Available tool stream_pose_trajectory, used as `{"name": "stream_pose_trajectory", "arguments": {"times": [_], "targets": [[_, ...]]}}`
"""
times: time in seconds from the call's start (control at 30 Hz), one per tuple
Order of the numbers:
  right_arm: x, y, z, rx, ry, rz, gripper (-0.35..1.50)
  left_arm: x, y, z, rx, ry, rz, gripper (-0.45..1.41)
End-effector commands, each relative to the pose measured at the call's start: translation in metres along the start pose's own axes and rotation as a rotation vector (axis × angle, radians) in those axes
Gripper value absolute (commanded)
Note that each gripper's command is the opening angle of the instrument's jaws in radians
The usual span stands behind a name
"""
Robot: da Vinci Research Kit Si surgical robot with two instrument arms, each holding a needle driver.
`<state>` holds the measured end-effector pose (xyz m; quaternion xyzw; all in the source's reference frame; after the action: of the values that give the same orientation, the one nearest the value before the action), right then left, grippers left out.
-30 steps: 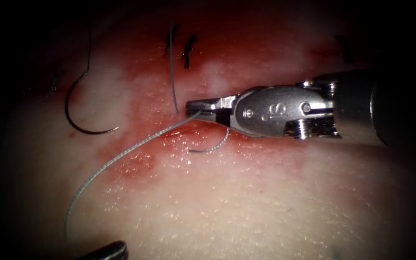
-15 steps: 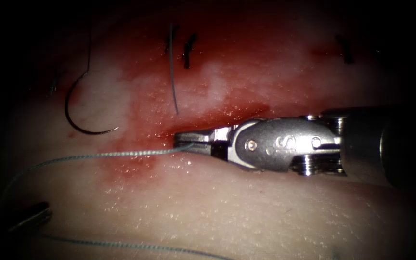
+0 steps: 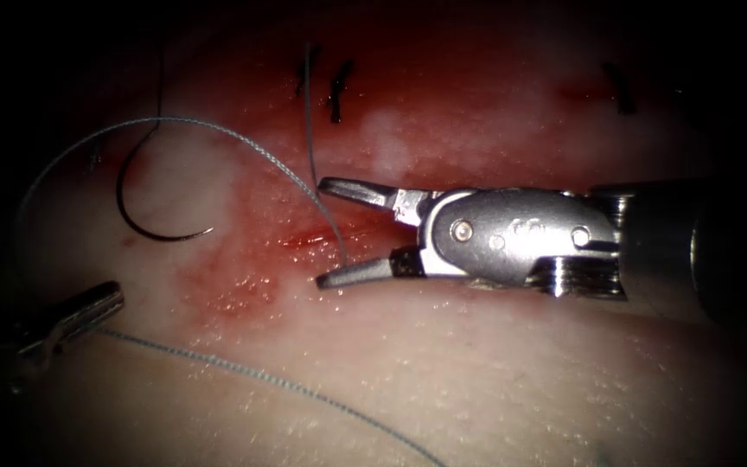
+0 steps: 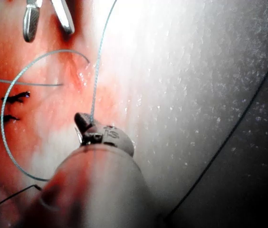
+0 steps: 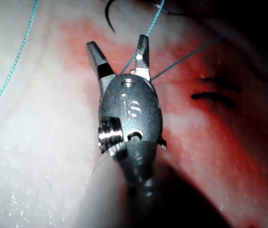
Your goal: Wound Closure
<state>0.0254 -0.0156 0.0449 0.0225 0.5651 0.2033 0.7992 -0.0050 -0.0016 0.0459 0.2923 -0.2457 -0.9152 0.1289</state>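
Steel needle [image 3: 144, 195] lies free on the tissue [image 3: 443, 372], left of the cut [image 3: 322, 235], well apart from both tools and not driven in. I see my right tool [image 3: 328, 232] spread wide over the cut, holding nothing; the thread [image 3: 218, 134] arcs over from the left and drops between its jaws. My left tool [image 3: 88, 307], low at left, is clenched on the thread.
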Motion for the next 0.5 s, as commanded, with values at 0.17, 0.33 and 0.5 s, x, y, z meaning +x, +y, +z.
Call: {"name": "stream_pose_trajectory", "arguments": {"times": [0.17,0.33,0.5], "targets": [[0.0004,0.0026,-0.002,-0.017,0.044,0.026,1.28,0.0004,0.0021,-0.0001,-0.012,-0.019,0.021,-0.45],[0.0001,0.0043,-0.0025,-0.012,0.042,0.024,-0.35,0.0007,0.0023,-0.0003,-0.012,-0.009,0.02,-0.45],[-0.0015,0.0063,0.0019,-0.009,0.033,0.004,-0.35,0.0012,0.0014,0.0008,-0.02,0.037,0.03,-0.45]]}}
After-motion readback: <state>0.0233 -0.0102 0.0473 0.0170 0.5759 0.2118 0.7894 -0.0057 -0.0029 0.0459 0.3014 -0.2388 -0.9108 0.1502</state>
